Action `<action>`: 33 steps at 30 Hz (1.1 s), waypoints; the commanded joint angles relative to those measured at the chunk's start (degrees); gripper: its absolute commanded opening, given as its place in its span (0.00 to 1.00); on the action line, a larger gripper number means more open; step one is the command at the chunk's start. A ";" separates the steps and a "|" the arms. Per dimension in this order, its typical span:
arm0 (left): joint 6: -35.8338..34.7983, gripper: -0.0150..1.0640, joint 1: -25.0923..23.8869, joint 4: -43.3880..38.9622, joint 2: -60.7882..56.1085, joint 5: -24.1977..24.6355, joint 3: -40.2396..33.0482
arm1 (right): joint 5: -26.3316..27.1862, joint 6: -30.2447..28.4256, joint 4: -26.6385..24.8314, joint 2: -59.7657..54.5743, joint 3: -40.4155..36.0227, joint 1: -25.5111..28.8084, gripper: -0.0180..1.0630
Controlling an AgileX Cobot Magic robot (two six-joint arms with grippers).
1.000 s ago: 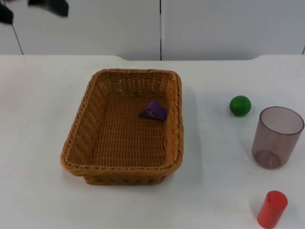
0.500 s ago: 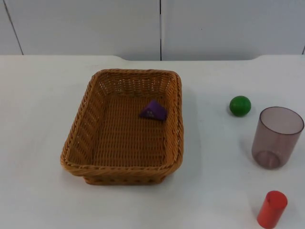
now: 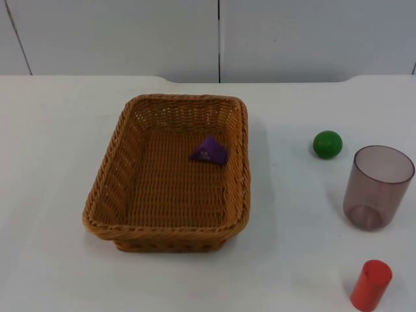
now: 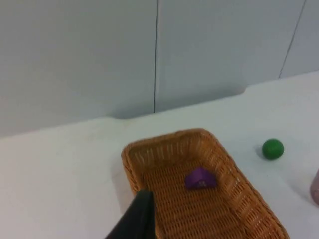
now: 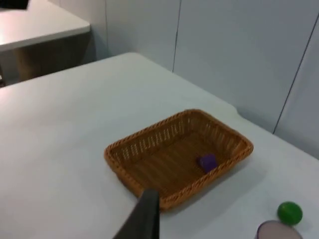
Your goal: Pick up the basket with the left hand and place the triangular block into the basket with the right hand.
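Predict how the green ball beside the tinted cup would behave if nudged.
The green ball looks round and smooth, so it would probably roll freely. Nothing on the table blocks it except perhaps the tinted cup.

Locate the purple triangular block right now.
The triangular block lies inside the basket, near its far right corner in the top view, left of the green ball.

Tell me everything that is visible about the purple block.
The purple triangular block is small and wedge-shaped, with a matte, solid-looking surface. It lies on the woven floor of the brown wicker basket, near the basket's far right corner, apart from the walls as far as can be seen. It rests on a flat face, a sloped face up. No gripper touches it.
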State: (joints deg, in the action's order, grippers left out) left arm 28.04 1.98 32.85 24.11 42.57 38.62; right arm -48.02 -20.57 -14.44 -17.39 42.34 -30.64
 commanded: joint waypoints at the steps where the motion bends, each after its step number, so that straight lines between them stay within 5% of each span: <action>1: -1.92 0.99 0.05 -2.21 -4.61 1.69 -0.73 | -0.69 0.19 0.28 1.83 -1.98 0.16 0.83; 6: -13.77 0.99 0.05 -13.60 -13.94 7.31 -0.72 | -0.69 0.19 0.43 7.50 -6.42 0.16 0.83; 11: -18.23 0.99 0.05 -19.12 -19.78 12.79 -0.72 | -2.35 0.19 0.43 12.24 -8.14 0.16 0.83; 33: -23.90 0.99 -0.08 -21.98 -24.11 17.75 -9.61 | -8.34 3.43 1.18 17.39 -11.51 0.16 0.83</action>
State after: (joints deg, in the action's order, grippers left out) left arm 4.49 1.98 11.34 0.15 59.67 29.57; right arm -55.67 -17.50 -13.46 -0.20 30.76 -30.64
